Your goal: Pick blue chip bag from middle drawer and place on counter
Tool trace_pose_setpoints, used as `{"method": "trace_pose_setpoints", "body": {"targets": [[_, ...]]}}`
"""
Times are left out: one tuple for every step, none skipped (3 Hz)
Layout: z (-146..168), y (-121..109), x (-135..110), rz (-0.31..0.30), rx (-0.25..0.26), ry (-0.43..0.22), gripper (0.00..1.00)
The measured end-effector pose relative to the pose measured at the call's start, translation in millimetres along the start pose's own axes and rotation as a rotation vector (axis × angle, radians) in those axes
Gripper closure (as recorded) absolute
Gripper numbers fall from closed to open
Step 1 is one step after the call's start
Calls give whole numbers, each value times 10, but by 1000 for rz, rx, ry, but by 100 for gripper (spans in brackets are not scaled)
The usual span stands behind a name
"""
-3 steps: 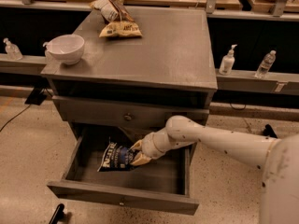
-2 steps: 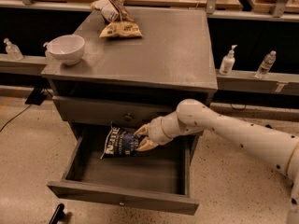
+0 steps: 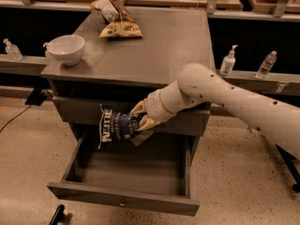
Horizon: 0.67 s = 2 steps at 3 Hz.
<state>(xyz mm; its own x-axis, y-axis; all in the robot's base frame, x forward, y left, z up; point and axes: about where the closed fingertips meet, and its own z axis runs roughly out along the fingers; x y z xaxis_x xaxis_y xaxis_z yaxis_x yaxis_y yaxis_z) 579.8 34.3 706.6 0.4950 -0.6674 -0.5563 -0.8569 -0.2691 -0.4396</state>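
Gripper (image 3: 139, 117) sits at the cabinet's front, just under the worktop (image 3: 164, 50) edge, jaws clenched on the right end of the blue chip bag (image 3: 115, 126). Bag is held in the air above the open middle drawer (image 3: 123, 198), level with the shut drawer front (image 3: 79, 111) above it. On the worktop: white bowl (image 3: 65, 48) near the left edge, tan-yellow bag (image 3: 121, 30) and white-and-brown bag (image 3: 108, 6) towards the back.
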Motion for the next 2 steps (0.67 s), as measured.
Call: {"method": "trace_pose_setpoints", "body": {"targets": [[-401, -350, -376, -123, 34, 93, 100], [-882, -744, -547, -154, 89, 151, 100]]}}
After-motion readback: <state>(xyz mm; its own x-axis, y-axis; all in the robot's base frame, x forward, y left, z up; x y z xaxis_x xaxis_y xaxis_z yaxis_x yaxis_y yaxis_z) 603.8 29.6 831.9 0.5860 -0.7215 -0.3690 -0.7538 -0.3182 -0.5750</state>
